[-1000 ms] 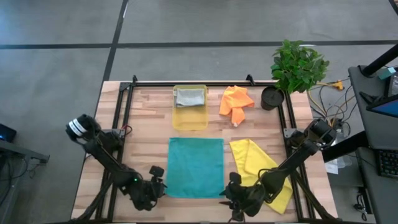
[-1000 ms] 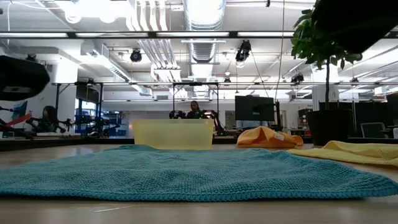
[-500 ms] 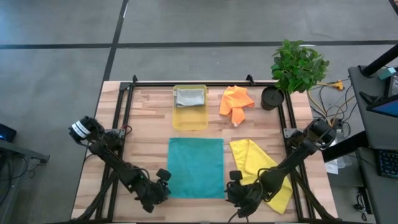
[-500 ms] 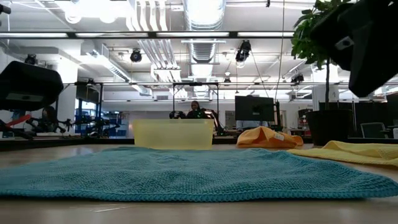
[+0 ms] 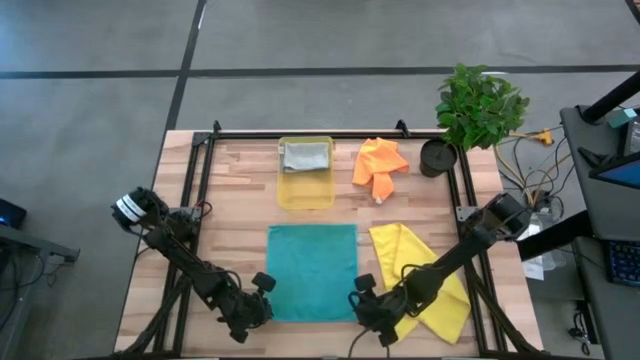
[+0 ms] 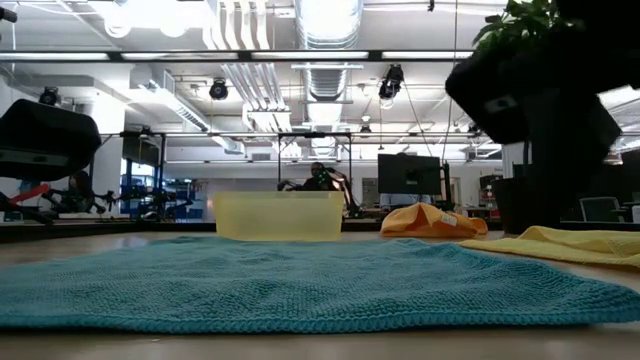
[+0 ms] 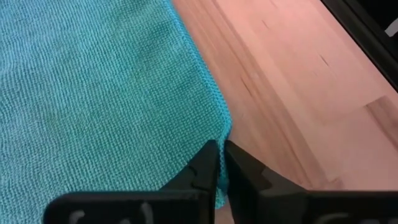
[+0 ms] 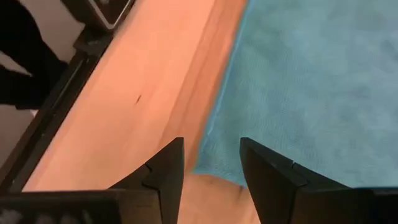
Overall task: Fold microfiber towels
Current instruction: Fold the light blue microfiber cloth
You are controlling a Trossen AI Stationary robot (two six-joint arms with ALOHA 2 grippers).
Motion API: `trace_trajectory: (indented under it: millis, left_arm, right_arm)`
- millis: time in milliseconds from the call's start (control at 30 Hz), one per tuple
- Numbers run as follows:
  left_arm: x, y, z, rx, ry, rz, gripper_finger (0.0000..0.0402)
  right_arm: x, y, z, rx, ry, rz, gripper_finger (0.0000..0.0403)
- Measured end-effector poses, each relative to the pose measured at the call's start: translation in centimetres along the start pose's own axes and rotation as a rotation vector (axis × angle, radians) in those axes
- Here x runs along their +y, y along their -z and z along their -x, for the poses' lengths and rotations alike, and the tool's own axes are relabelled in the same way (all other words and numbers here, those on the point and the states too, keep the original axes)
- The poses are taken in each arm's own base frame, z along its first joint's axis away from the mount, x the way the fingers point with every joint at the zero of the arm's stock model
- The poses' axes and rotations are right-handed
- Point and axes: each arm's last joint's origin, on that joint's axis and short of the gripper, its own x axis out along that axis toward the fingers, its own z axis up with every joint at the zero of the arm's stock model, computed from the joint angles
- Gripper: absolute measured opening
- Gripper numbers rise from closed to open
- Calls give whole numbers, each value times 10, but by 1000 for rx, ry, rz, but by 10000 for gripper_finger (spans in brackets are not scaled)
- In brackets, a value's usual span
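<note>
The teal towel [image 5: 312, 272] lies spread flat on the wooden table's near middle. My left gripper [image 5: 266, 299] is at the towel's left edge, close to its near-left corner, and is shut on it [image 7: 220, 149]. My right gripper [image 5: 361, 300] stands open at the near-right corner. In its wrist view that corner [image 8: 214, 163] shows between the two fingers [image 8: 211, 149]; I see no touch. The yellow towel [image 5: 420, 282] lies loosely folded to the right. The orange towel [image 5: 380, 165] lies at the far right, and the grey towel [image 5: 305, 156] rests in the tray. My left gripper pinches the teal towel's left edge [image 7: 222, 127] between its two fingers, a little up from the near-left corner. The fingers slant down from the table's near-left side. The edge puckers slightly at the fingertips, and the rest of the towel lies flat on the table.
A translucent yellow tray [image 5: 304, 192] stands at the far middle. A potted plant [image 5: 478, 105] stands at the far right corner. Black rails [image 5: 196, 190] run along the table's left, right and far sides. Bare wood shows left of the teal towel.
My left gripper has moved a little toward the teal towel's left edge and shut on it. My right gripper has sunk, rolled and moved left toward the towel's near-right corner, staying open.
</note>
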Motion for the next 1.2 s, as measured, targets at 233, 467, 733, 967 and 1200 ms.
trace_trajectory:
  millis: [233, 467, 733, 967, 1200]
  left_arm:
    - [0, 1, 0, 2, 0, -1, 4]
    - [0, 2, 0, 7, 1, -15, 3]
    - [5, -1, 20, 11, -1, -61, 0]
    - [-2, -19, 46, -81, 265, -8, 0]
    - [4, -23, 64, -136, 199, -3, 0]
  right_arm:
    - [3, 12, -25, 84, -44, 28, 134]
    - [8, 5, -35, 165, -53, 43, 71]
    - [8, -19, -13, 168, -36, -15, 10]
    - [12, -38, 15, 97, -163, -168, 9]
    - [5, -41, 23, 104, -205, -188, 9]
